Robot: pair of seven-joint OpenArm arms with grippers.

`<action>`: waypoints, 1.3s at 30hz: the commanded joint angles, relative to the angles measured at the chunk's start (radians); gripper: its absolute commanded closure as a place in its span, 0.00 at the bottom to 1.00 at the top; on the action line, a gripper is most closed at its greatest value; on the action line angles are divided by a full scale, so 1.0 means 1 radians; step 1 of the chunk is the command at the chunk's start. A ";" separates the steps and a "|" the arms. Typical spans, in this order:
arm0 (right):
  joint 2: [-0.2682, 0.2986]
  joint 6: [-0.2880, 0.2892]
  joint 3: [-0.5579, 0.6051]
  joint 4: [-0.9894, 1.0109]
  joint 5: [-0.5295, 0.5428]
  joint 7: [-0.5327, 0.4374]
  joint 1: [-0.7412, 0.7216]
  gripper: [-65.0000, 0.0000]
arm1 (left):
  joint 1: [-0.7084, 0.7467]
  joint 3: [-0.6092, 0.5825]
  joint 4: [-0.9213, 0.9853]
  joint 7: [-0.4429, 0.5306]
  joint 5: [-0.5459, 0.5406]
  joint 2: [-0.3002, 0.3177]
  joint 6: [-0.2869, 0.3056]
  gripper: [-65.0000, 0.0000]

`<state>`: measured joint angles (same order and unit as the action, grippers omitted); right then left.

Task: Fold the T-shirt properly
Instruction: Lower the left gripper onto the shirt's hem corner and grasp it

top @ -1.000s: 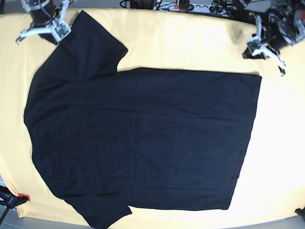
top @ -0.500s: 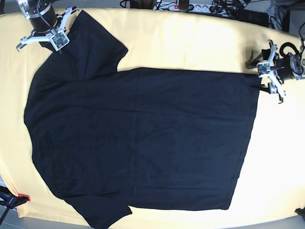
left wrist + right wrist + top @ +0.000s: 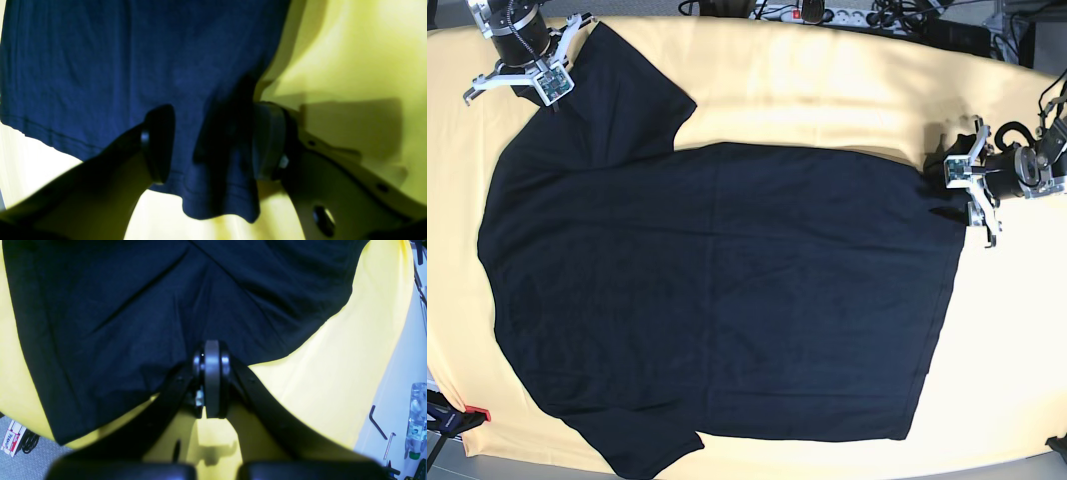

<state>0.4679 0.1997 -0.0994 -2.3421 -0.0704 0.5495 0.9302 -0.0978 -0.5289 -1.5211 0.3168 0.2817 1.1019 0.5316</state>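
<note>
The black T-shirt (image 3: 717, 290) lies spread flat on the yellow table (image 3: 827, 90), collar end to the left, hem to the right. My left gripper (image 3: 939, 190) is at the hem's far corner. In the left wrist view it (image 3: 213, 143) is open, its pads (image 3: 158, 143) on either side of a raised ridge of the T-shirt (image 3: 100, 66). My right gripper (image 3: 537, 90) is at the upper sleeve's edge. It (image 3: 211, 373) is shut, tips above the T-shirt (image 3: 133, 306); I see no fabric between the pads.
A power strip and cables (image 3: 827, 15) run along the table's back edge. Beside the table are hex keys (image 3: 377, 421) and a water bottle (image 3: 417, 413). A red-tipped object (image 3: 475, 412) sits at the table's lower left corner.
My left arm came down and left from the table's back right onto the hem corner, and its jaws opened. My right gripper shifted a little down in the picture by the sleeve.
</note>
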 commanded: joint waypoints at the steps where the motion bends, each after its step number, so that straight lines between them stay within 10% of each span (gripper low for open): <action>1: 0.009 -0.008 -0.005 -0.014 -0.004 -0.014 0.006 1.00 | -0.018 0.003 0.001 -0.028 0.024 0.014 0.000 0.44; 7: 0.009 -0.008 -0.005 -0.014 -0.004 -0.014 0.006 1.00 | -0.047 0.003 0.001 -0.028 0.013 -0.001 0.033 0.45; 12: 0.009 -0.008 -0.005 -0.014 -0.004 -0.016 0.006 1.00 | -0.047 0.003 0.001 -0.053 0.013 -0.026 0.087 1.00; 39: 0.017 0.012 -0.006 -0.014 -0.103 -0.056 -0.008 0.98 | -0.047 0.004 -0.209 -0.217 0.011 0.056 0.034 1.00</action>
<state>0.4728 0.2218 -0.0998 -2.3421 -0.1616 0.5163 0.9195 -0.1307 -0.5365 -1.7199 0.0921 0.3027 1.1332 0.5770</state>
